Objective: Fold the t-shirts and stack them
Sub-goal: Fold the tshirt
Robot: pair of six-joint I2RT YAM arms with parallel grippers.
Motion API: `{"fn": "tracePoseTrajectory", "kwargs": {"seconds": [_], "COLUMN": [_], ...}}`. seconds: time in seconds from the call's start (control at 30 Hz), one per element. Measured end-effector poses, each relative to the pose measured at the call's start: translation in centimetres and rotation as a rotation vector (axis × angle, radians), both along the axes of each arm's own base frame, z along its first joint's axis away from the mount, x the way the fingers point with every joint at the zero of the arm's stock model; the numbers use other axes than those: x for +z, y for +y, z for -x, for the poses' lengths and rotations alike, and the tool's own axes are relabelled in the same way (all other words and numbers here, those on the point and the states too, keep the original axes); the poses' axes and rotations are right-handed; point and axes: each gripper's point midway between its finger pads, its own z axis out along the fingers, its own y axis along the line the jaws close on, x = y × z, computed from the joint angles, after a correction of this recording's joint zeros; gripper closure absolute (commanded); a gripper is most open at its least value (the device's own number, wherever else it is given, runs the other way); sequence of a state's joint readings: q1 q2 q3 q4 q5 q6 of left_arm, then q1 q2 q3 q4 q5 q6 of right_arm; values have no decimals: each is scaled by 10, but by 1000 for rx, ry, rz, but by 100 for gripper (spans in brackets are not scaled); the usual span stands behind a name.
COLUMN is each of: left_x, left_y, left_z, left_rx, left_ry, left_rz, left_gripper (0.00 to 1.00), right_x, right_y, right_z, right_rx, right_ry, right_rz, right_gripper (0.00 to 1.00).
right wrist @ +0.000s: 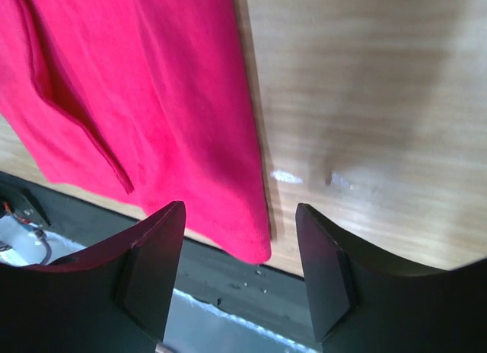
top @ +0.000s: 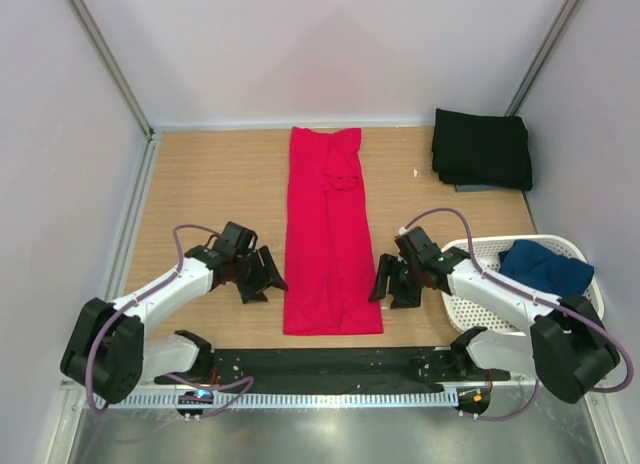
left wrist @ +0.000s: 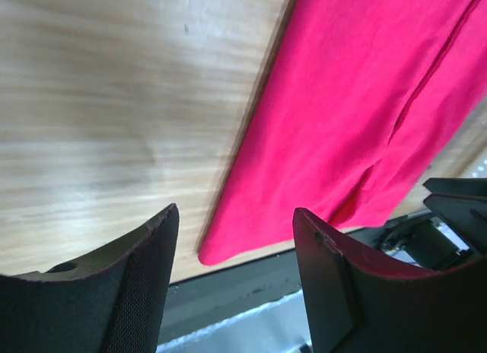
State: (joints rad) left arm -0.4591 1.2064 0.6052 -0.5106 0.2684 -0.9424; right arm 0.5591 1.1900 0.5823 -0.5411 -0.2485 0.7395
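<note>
The red t-shirt (top: 328,234) lies folded into a narrow strip in the middle of the tabletop (top: 210,184). Its long axis runs from the near edge toward the far wall. The left end effector (top: 262,282) and right end effector (top: 392,289) flank its near end, both released and empty.

the scene is lit brightly and evenly from overhead. only faint, soft shadows are thrown on the wooden table (top: 200,174). a pale sheen is seen on the wood toward 11 o'clock in the left wrist view. the near fingers (left wrist: 144,292) are rendered dark and soft.
</note>
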Motion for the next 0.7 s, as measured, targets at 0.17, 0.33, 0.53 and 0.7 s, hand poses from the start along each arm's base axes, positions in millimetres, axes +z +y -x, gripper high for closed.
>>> {"fn": "tracePoseTrajectory", "kwargs": {"seconds": [0.17,0.33,0.53,0.7], "left_x": [-3,-22,-28,-30], "left_y": [-12,-16,-24,-33], "left_z": [23,54,62,66], "left_rx": [-12,-33,-38,-46], "left_ry": [47,123,157,176], "left_rz": [45,54,70,78], "left_gripper": [45,49,54,61], "right_x": [-1,-13,-17,-19], "right_y": [0,-1,1,3], "right_z": [22,47,58,62], "right_rx": [-32,-39,-52,-78], "right_ry": [38,98,126,138], "right_rz": [-33,-30,-19,-32], "right_gripper": [37,46,48,51]}}
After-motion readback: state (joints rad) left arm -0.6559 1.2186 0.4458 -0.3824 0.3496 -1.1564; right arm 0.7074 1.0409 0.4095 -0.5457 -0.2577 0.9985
